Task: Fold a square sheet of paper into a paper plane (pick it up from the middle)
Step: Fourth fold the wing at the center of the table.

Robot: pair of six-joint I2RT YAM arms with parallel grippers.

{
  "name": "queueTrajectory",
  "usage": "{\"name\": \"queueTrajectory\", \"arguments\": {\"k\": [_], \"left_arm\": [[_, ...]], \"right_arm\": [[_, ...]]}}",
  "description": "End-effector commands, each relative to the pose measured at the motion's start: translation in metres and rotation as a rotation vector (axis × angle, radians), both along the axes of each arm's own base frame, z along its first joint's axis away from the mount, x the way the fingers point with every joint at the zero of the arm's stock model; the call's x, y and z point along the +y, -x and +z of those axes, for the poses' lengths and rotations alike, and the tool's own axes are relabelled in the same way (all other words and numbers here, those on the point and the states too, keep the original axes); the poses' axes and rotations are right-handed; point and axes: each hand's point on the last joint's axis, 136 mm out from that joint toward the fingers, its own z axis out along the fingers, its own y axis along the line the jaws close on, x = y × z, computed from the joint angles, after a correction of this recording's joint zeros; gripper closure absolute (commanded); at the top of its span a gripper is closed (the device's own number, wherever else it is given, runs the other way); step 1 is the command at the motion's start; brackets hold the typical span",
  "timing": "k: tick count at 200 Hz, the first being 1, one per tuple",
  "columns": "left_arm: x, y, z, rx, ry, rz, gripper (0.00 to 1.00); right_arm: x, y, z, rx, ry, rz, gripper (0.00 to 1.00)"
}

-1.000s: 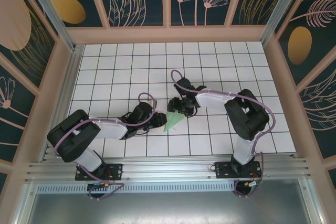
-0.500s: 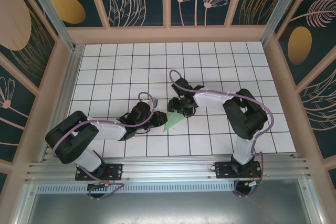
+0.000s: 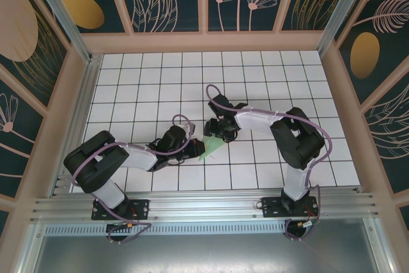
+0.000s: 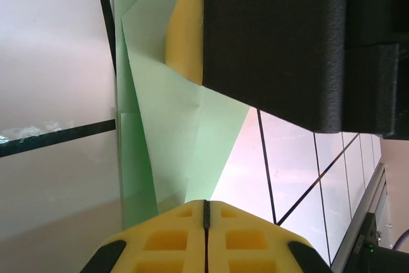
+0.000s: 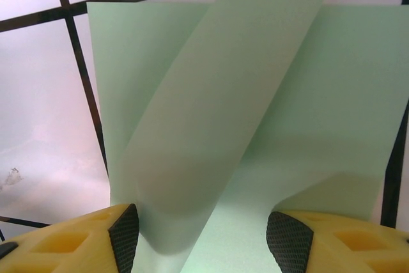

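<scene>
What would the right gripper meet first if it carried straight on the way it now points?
The right gripper would most likely meet the curled flap of the partly folded green paper, which rises ahead between its open fingers; depth is unclear.

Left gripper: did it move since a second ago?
Yes. The left gripper has slid a little to the right across the tile lines, closer to the paper, and has pinched shut on it.
</scene>
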Motion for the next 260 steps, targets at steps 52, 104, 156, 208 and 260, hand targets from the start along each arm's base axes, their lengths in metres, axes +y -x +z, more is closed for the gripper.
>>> {"name": "queueTrajectory", "arguments": {"k": [52, 104, 156, 208, 260], "left_arm": [[0.001, -0.002, -0.008, 0.006, -0.063, 0.000, 0.92], [0.002, -0.003, -0.013, 0.013, -0.081, 0.006, 0.93], [0.002, -0.002, -0.017, 0.023, -0.088, -0.001, 0.93], [0.006, -0.001, -0.026, 0.042, -0.114, 0.008, 0.93], [0.009, -0.001, -0.032, 0.048, -0.139, 0.019, 0.93]], "right_arm": [[-0.068, 0.047, -0.085, 0.199, 0.307, -0.042, 0.36], [-0.068, 0.048, -0.085, 0.204, 0.305, -0.043, 0.36], [-0.068, 0.049, -0.086, 0.206, 0.306, -0.044, 0.36], [-0.068, 0.049, -0.087, 0.209, 0.306, -0.042, 0.36], [-0.068, 0.050, -0.087, 0.211, 0.302, -0.042, 0.36]]}}
